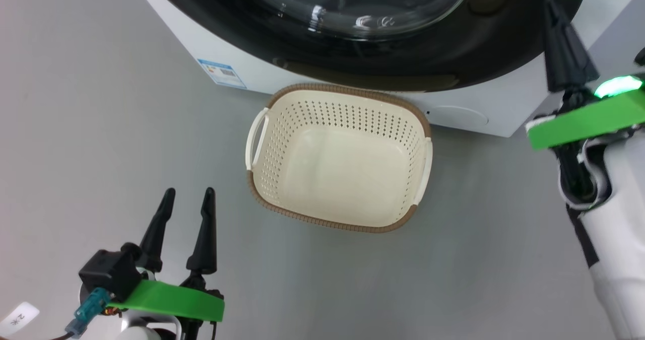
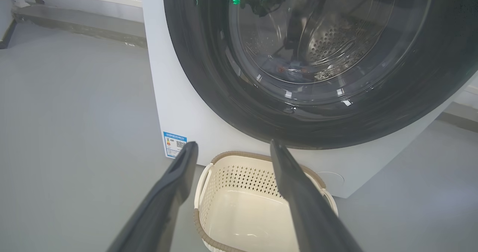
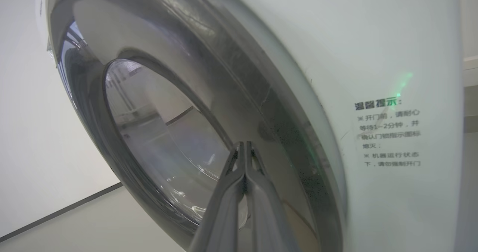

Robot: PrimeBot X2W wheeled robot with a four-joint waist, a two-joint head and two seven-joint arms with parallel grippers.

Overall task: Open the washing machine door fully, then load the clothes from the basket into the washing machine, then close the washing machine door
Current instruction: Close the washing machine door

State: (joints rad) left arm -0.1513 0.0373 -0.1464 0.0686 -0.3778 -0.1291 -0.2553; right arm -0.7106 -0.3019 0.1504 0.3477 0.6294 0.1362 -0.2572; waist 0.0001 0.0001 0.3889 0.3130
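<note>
Basket (image 1: 282, 128) on floor (image 1: 101, 153) just below washer door (image 1: 453, 63); L jaws wide, R jaws pinched.

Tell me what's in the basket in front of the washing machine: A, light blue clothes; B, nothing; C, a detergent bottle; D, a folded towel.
B: the basket shows its bare cream floor and perforated walls, with nothing lying inside.
</note>
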